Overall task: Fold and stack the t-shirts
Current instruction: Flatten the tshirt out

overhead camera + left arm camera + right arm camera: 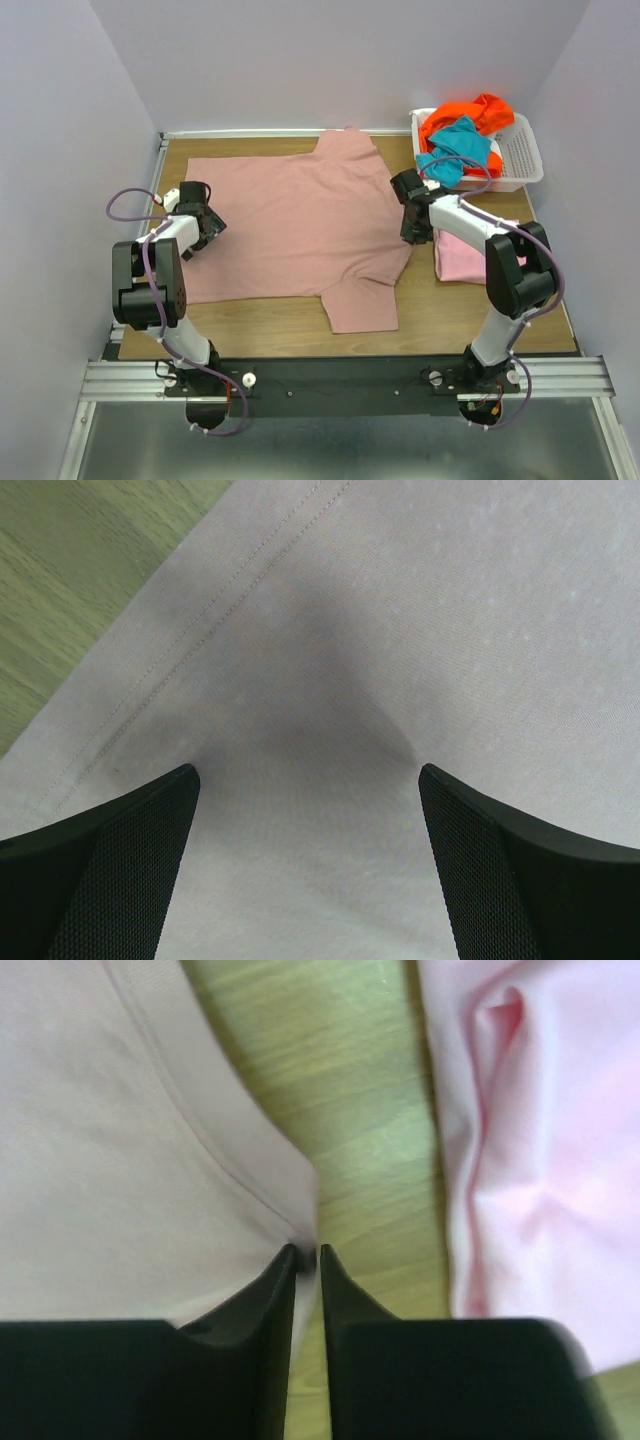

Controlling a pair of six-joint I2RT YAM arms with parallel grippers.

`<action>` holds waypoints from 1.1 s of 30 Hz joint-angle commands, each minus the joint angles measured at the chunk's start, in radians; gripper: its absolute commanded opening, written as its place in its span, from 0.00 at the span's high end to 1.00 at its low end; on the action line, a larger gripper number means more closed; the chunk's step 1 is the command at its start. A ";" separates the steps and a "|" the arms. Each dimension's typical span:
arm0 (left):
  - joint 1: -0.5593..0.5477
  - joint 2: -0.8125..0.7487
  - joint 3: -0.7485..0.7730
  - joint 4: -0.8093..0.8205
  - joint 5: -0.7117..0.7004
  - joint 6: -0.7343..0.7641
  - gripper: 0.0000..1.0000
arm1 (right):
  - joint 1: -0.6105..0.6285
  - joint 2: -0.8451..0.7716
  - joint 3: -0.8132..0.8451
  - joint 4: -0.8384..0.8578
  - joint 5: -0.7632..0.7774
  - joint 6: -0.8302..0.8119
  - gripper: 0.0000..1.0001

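A large dusty rose-mauve t-shirt [300, 215] lies spread flat across the table. My left gripper [208, 228] hovers low over its left part, near a stitched hem, jaws wide open with only flat cloth [400, 630] between the fingers [120, 860]. My right gripper [412, 228] is at the shirt's right edge, and in the right wrist view its jaws [307, 1252] are just opening at the thin edge of the rose-mauve cloth [120, 1160]. A brighter light pink t-shirt [458, 262] lies folded to the right of it, partly under the right arm.
A white slotted basket [525, 150] stands at the back right, holding a crumpled orange t-shirt [470, 112] and a teal one [455, 150]. Bare wooden table [280, 320] shows along the front edge, and a strip of wood [370, 1110] separates the two pink shirts.
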 commanded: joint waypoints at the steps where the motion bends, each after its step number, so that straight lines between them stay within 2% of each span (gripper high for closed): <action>1: -0.002 -0.007 -0.017 0.005 -0.020 0.011 0.01 | 0.002 0.027 0.051 -0.119 0.086 0.051 0.69; 3: -0.002 -0.027 -0.014 0.005 -0.002 0.012 0.01 | 0.002 0.013 0.071 -0.130 0.104 0.056 0.58; 4: -0.002 -0.036 -0.007 0.004 0.009 0.017 0.01 | 0.008 0.004 0.079 -0.127 0.109 0.048 0.36; 7: -0.005 -0.087 0.013 -0.007 0.037 0.027 0.01 | 0.033 -0.062 0.114 -0.095 0.114 0.013 0.00; 11: -0.005 -0.127 0.056 -0.027 0.037 0.040 0.01 | 0.042 -0.081 0.116 0.018 -0.024 -0.056 0.00; 13: -0.005 -0.131 0.090 -0.039 0.031 0.055 0.01 | 0.042 -0.042 0.124 0.061 -0.130 -0.087 0.00; 16: -0.005 -0.101 0.139 -0.047 0.017 0.081 0.01 | 0.042 0.060 0.206 0.118 -0.187 -0.113 0.00; 24: -0.005 0.069 0.266 -0.021 0.072 0.169 0.01 | 0.018 0.324 0.436 0.123 -0.195 -0.116 0.00; 33: -0.012 0.243 0.360 -0.015 0.173 0.207 0.01 | -0.047 0.458 0.512 0.123 -0.189 -0.124 0.00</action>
